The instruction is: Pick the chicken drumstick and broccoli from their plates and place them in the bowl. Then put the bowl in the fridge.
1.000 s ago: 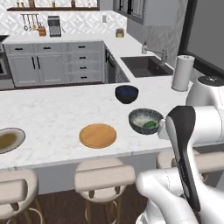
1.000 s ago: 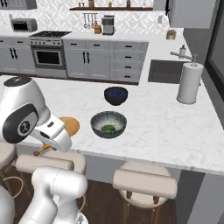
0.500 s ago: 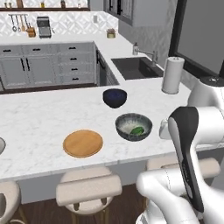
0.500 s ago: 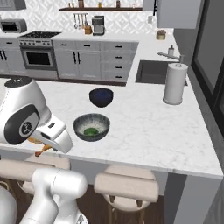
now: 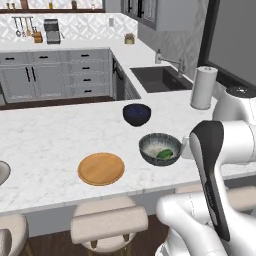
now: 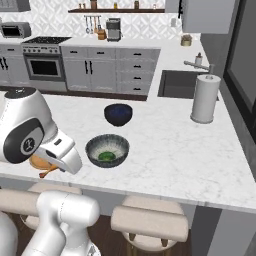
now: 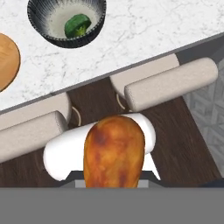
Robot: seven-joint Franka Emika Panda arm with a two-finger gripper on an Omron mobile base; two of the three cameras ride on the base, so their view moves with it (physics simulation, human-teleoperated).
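So the pincer (image 7: 114,181) is pinching the orange-brown tapered chicken drumstick (image 7: 114,155), which is bulging up big at the bottom of the hand view, and it's hanging out over the padded beige stools (image 7: 171,84) and dark wood floor, off the edge of the white marble counter (image 7: 144,30). The grey bowl with the mottled patterned outside (image 7: 66,18) is sitting near that counter edge with the dark green lumpy broccoli (image 7: 77,25) already lying inside, and the plain orange-tan wooden plate (image 5: 101,168) is resting just beside it. To do this well, I'd say the arm needs to be carrying the drumstick up over the rim, centring above the pale inside, and letting go low so it isn't bouncing out or knocking the small dark navy bowl (image 5: 136,114) behind.
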